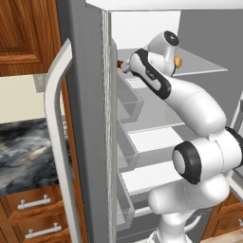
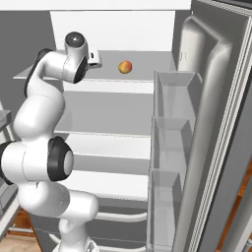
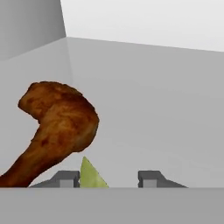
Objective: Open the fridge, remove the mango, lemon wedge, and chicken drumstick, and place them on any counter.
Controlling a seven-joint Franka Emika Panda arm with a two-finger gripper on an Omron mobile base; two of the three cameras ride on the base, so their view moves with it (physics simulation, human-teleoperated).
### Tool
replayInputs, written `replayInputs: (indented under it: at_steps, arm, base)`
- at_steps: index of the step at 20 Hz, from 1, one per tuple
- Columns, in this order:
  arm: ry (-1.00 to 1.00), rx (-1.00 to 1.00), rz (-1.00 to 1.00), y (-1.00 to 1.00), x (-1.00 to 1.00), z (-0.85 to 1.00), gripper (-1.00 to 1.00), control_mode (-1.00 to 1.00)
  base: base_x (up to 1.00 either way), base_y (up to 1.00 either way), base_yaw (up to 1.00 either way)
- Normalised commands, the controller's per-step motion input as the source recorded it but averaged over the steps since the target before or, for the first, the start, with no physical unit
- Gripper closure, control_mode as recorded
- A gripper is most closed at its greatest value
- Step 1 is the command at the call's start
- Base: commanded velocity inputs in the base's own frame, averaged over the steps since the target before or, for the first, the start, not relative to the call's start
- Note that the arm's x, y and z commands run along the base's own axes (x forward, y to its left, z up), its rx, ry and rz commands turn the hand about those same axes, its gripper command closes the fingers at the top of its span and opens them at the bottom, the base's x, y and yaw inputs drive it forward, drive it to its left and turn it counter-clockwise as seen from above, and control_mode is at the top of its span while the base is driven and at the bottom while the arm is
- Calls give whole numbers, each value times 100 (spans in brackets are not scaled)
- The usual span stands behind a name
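Left base view: the fridge (image 1: 90, 118) stands open, and the arm reaches onto its top shelf, with the counter (image 1: 28, 147) off to the left

Right base view: the mango (image 2: 125, 67) sits mid-shelf, well apart from the wrist

Hand view: the gripper (image 3: 108, 178) has its fingertips apart around the lemon wedge (image 3: 90, 176), which lies against the left tip, with a gap to the right one. The chicken drumstick (image 3: 57, 131) lies just beside it. To grip well, close squarely on the wedge and avoid nudging the drumstick
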Motion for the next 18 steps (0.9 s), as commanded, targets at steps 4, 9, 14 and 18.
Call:
replayInputs:
  at_steps: [4,9,14,18]
  arm:
    - [0,0,0,11,-18,-31,100,-100]
    - [2,0,0,4,-7,-21,100,-100]
    - [0,0,0,0,-1,-3,100,-100]
    - [-3,0,0,0,-27,-2,100,-100]
  base:
    - [0,0,0]
    - [0,0,0]
    - [0,0,0]
    - [0,0,0]
